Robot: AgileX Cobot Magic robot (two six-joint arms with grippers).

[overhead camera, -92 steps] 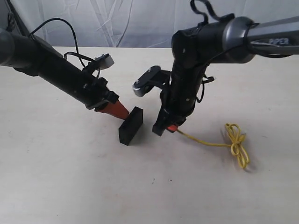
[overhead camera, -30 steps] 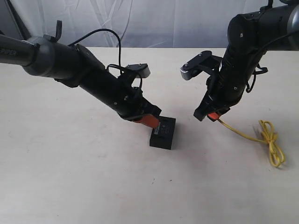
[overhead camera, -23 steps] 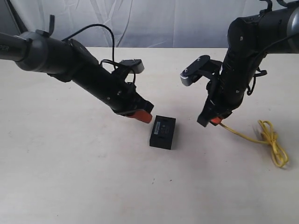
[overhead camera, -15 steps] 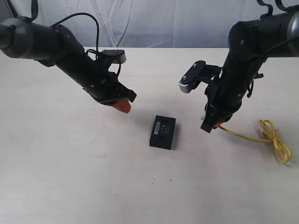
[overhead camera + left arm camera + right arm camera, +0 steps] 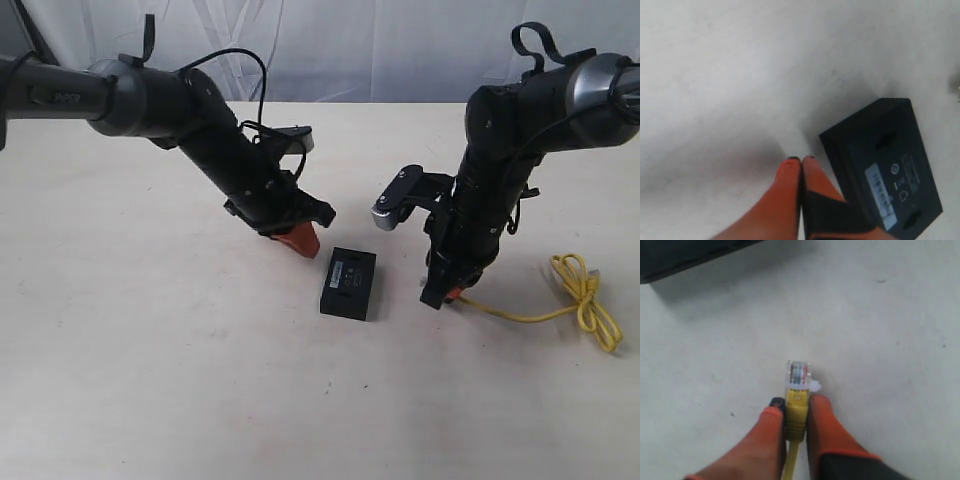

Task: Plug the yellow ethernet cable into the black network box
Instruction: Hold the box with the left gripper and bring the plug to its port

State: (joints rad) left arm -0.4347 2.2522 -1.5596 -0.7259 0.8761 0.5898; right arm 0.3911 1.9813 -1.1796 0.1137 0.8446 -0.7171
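Your right gripper (image 5: 796, 407) pinches the cable (image 5: 795, 422) just behind its plug (image 5: 799, 374) — the box (image 5: 349, 283) lies ahead of it, apart. Your left gripper (image 5: 800, 161) is pressed together, empty — box just beside its tips.

The network box (image 5: 349, 283) lies flat on the table (image 5: 150, 380), about mid-table. The left gripper (image 5: 300, 243) hangs just beside its far left corner. To the box's right, apart from it, the right gripper (image 5: 452, 296) points down with the plug (image 5: 799, 374) of the ethernet cable (image 5: 796, 415) between its fingers. The cable trails rightward over the table to a knotted loop (image 5: 585, 300) near the right edge.
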